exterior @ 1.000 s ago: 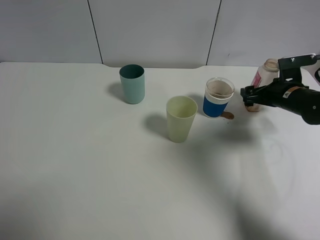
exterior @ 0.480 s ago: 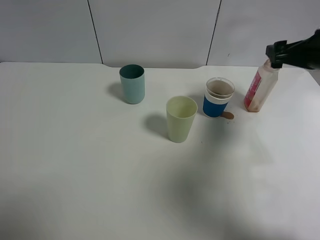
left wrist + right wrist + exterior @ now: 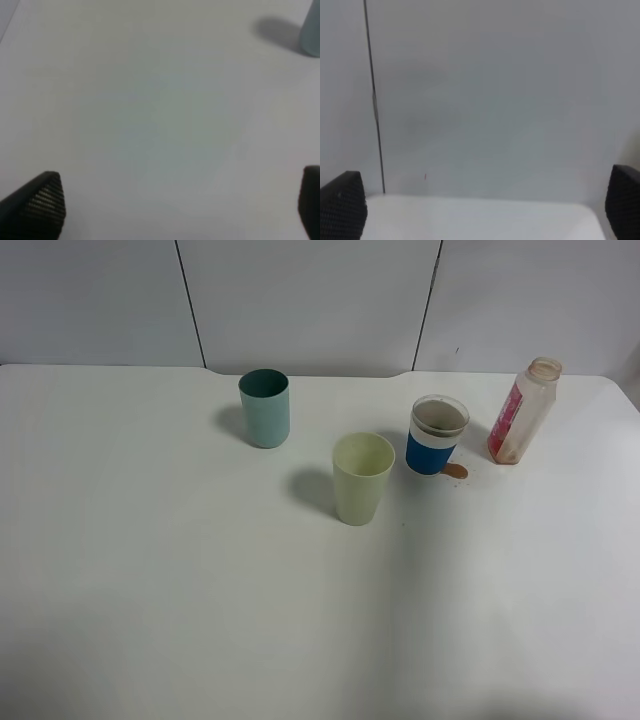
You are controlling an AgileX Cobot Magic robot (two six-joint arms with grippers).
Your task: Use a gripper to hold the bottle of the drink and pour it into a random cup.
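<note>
The bottle of the drink (image 3: 522, 412), translucent with a pink-red label and an open mouth, stands on the table at the far right. To its left is the cup (image 3: 437, 435), white with a blue band. Nothing touches either one. Neither gripper appears in the exterior high view. In the left wrist view my left gripper (image 3: 177, 210) is open over bare table, its fingertips (image 3: 42, 202) far apart. My right gripper (image 3: 482, 210) is open too, with empty jaws, and faces the back wall above the table's far edge.
A small brown spot (image 3: 455, 471) lies on the table beside the cup. The pale yellow-green tumbler (image 3: 361, 478) stands in the middle and the teal tumbler (image 3: 265, 408) further back left, its edge (image 3: 311, 30) showing in the left wrist view. Grey wall panels (image 3: 310, 300) stand behind.
My right arm, which was beside the bottle a second ago, has risen and left the exterior high view. The bottle and cups have not moved.
</note>
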